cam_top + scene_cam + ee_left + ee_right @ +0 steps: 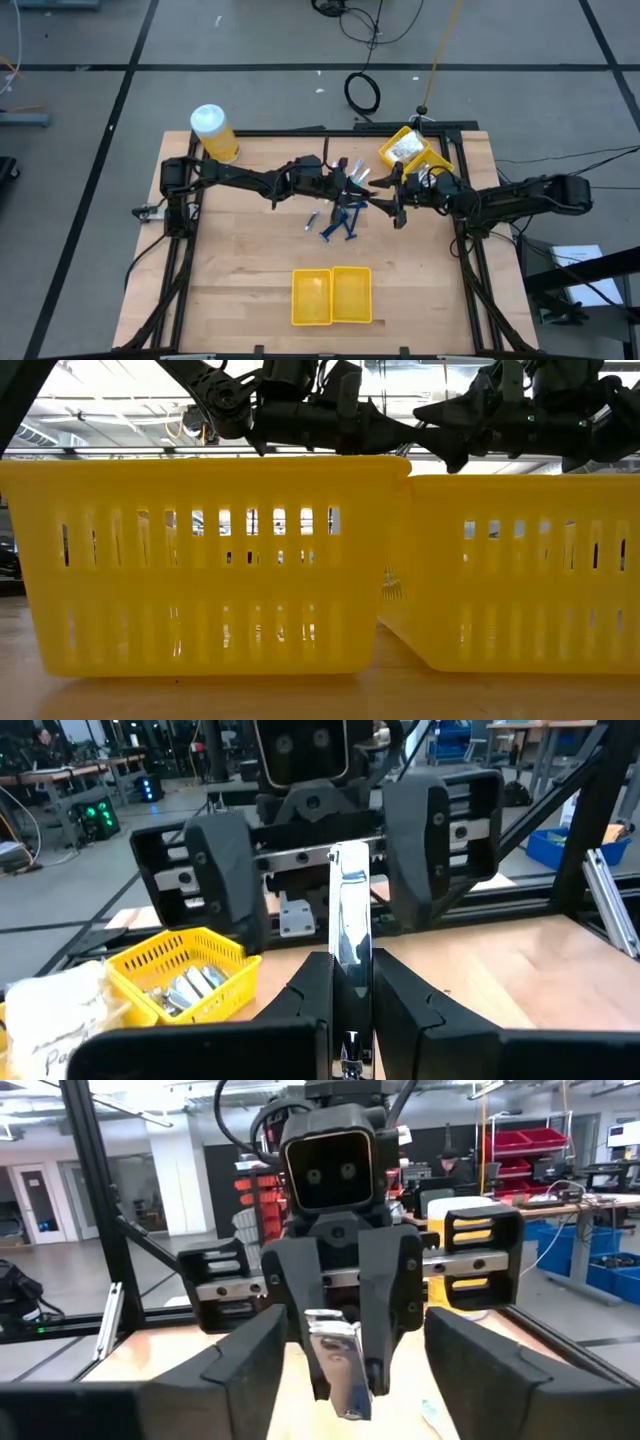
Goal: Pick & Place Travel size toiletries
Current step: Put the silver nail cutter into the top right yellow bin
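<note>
Flat, mirror-bright silvery piece (349,925), narrow and upright, pinched in left claw (350,1005); right claw (345,1355) spread around it.

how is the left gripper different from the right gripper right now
The left gripper is shut on a silvery piece, fingers pinched together; the right gripper stands open, fingers wide apart, holding nothing. The left reaches from the table's left, the right from its right. Both meet mid-table, facing each other.

A yellow jar (214,133) stands at the counter's (240,260) far left corner; two bins sit near the front edge, two more far right.
</note>
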You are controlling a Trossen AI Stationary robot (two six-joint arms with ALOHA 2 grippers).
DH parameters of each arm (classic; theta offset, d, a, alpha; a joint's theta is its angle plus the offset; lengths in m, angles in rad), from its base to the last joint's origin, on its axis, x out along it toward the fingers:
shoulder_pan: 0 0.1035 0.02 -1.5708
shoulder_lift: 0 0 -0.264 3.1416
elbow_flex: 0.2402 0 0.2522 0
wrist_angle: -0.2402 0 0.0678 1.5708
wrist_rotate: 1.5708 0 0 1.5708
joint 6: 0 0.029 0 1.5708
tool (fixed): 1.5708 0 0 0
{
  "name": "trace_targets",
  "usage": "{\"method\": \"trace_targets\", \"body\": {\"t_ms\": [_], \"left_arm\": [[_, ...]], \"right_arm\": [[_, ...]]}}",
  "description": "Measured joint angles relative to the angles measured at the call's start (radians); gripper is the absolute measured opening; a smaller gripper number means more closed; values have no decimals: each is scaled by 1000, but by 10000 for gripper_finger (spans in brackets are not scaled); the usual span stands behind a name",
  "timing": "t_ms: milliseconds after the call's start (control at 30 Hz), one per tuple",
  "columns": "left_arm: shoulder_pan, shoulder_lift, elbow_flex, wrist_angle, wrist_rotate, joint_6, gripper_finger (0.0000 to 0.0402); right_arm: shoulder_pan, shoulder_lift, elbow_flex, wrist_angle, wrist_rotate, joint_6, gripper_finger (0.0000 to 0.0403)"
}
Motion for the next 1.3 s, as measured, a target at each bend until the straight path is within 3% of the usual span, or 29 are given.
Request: {"method": "trace_targets", "body": {"t_ms": [200,467,733,867,1000,1167,1300], "left_arm": [[0,0,0,-2,0,3,31],[1,0,0,-3,-22,4,31],[-4,0,0,-2,-97,-7,42],[-36,-9,19,-68,-291,-39,89],[-71,-10,75,-173,-414,21,151],[-104,-10,156,-361,-506,78,218],[-122,-41,223,-565,-542,40,250]], "right_arm": [[0,0,1,7,-1,-9,159],[-1,-1,1,7,-6,-58,36],[-1,-1,1,-2,6,-68,36],[-3,-1,1,-29,52,-52,36],[-15,-2,1,-68,76,-48,36],[-47,-5,2,-133,79,-45,36],[-76,-23,0,-279,218,-47,36]]}}
